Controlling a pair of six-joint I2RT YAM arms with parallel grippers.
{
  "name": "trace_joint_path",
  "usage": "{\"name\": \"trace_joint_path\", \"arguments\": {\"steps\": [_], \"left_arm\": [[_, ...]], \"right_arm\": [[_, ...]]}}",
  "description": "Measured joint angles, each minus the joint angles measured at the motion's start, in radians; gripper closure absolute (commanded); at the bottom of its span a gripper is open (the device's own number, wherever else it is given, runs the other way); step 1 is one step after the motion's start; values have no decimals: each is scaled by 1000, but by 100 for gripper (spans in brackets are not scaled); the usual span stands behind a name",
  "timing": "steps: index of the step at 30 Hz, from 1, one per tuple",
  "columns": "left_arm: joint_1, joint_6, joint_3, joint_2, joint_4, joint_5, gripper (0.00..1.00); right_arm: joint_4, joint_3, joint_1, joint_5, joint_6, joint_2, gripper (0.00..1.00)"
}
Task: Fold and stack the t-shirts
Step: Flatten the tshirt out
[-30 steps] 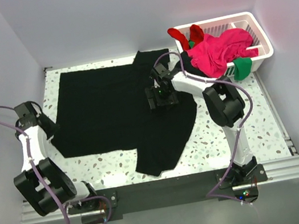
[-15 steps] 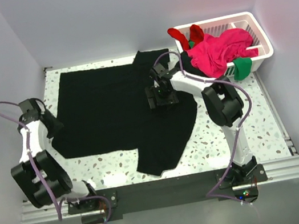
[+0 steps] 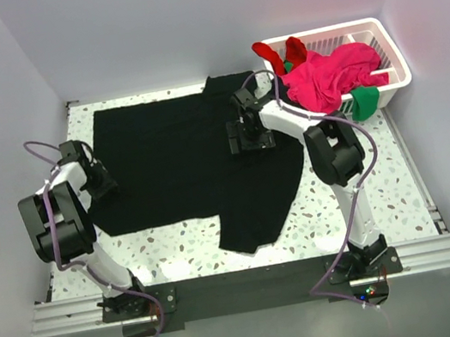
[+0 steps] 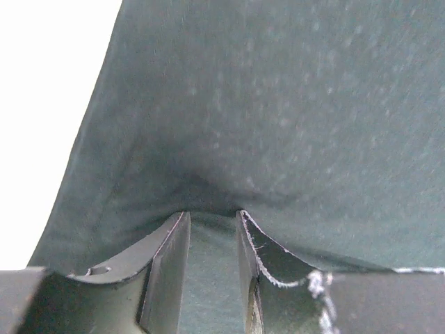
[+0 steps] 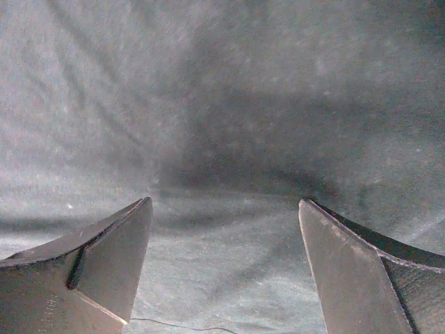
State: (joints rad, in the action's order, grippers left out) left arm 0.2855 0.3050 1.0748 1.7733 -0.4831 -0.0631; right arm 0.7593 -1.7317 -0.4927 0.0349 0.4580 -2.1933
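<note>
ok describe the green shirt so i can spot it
Find the white slatted plastic basket at the speckled table's far right corner. Over its near rim, below the heaped magenta-pink cloth t-shirt, droops the green cloth t-shirt, green where its neighbour is pink.

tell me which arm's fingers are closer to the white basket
right. the right fingers are over the black t-shirt just left of the basket; the left fingers are at the shirt's far left edge

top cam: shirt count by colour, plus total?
black t-shirt, spread flat: 1
magenta-pink t-shirt, heaped in the white basket: 1
red t-shirt, over the basket's left end: 1
green t-shirt, hanging over its near side: 1 (green patch beside the red may be the same piece)
Total: 4 visible; the heap may hide more.
</note>
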Motion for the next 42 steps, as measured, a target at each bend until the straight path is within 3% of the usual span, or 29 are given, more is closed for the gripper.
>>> {"name": "trace_joint_path", "arguments": {"steps": [11, 15, 19, 24, 28, 32, 36, 42], "left_arm": [[-104, 28, 182, 148, 52, -43, 61], [-148, 44, 214, 164, 41, -54, 55], [-156, 61, 217, 113, 4, -54, 44], [-147, 88, 210, -96, -24, -31, 36], [-100, 116, 112, -333, 7, -18, 36], [19, 145, -62, -479, 11, -28, 36], [123, 167, -208, -451, 10, -43, 37], [131, 184, -275, -356, 44, -95, 39]], "right_arm": [[30, -79, 77, 8, 3, -46, 9], [35, -100, 107, -1, -6, -58, 9], [43, -129, 116, -32, -36, -72, 9], [48, -162, 115, -75, -79, -74, 9], [41, -151, 113, -109, -102, -34, 9], [5, -26, 104, -145, -104, 108, 10], [-36, 109, 82, -190, -94, 241, 10], [-74, 220, 54, -239, -89, 264, 10]]}}
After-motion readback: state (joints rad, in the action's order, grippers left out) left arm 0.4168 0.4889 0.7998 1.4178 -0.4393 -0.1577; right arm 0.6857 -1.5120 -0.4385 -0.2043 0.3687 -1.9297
